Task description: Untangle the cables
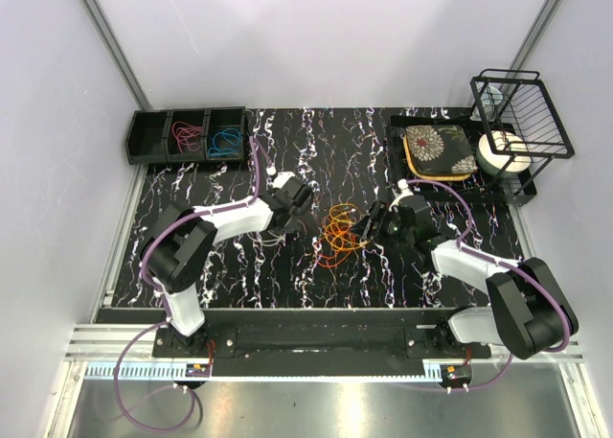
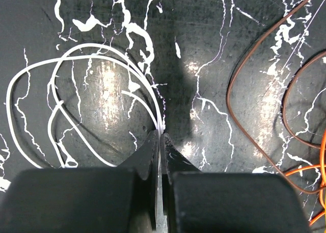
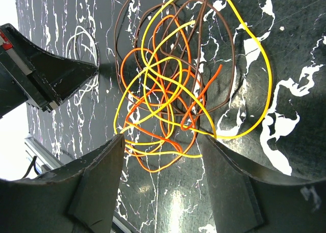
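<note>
The task is sitting roughly at its midpoint, judging by how things are lying. A red cable (image 1: 188, 134) and a blue cable (image 1: 226, 141) are resting in separate compartments of the black bin (image 1: 132, 139) at the far left of the table (image 1: 316, 141), so those two are looking finished. The bin's leftmost compartment is showing nothing inside.

The left gripper (image 2: 161, 136) is pressing its jaws together on the white cable (image 2: 91, 49), pinching one strand at the fingertips while its other loops are lying loose on the table. That cable is lying apart from the tangle (image 3: 168, 105). In the left wrist view brown and orange strands are curving nearby, off to the right and not crossing it. So the white cable is appearing free and is probably waiting to be carried off, perhaps to the bin.

What is remaining is the tangle at the table's centre, between the two arms, where orange, yellow and brown strands are looping through one another many times. The right gripper (image 3: 162, 141) is hovering at its near edge with fingers spread wide, gripping nothing, a few orange and yellow loops lying between them. Those colours are needing to be separated one by one, and that is looking like the harder part
</note>
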Tool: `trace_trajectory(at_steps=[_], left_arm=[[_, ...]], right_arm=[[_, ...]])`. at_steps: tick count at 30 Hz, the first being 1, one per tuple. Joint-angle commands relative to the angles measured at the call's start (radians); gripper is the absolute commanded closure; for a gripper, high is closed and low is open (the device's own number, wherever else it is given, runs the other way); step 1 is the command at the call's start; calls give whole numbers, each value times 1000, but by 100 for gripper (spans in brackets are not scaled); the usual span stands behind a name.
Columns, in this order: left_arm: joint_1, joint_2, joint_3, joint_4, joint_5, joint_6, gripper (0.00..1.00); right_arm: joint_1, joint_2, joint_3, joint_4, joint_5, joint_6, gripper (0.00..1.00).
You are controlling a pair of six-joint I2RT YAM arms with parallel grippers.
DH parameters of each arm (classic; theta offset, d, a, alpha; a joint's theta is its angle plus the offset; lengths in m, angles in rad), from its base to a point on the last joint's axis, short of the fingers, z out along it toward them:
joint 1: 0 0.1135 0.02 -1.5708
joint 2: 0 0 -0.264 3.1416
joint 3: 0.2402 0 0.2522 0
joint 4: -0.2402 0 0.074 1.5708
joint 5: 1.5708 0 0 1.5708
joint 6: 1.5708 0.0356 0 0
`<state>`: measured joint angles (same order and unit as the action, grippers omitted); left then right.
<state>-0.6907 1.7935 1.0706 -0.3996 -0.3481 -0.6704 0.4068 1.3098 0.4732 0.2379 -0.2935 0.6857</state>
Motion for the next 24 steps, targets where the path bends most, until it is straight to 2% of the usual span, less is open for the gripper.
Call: trace_trajectory(at_steps=[1,7,13,19,24], left_arm=[[2,-83,-8,-73,11,31,100],[10,-265,78,-209,-40,81,100],[68,-379,138,-297,-32,109,100],[158,-434,172,-326,-15,164,100],[276,-430,212,-338,14,195,100]], right_arm=[[4,0,38,6,-10,-12,32],[6,-9,31,11,-10,-11,32],[4,-26,19,18,-7,-9,32],[4,-37,8,24,-7,-9,32],[4,-46,4,26,-7,-9,32]])
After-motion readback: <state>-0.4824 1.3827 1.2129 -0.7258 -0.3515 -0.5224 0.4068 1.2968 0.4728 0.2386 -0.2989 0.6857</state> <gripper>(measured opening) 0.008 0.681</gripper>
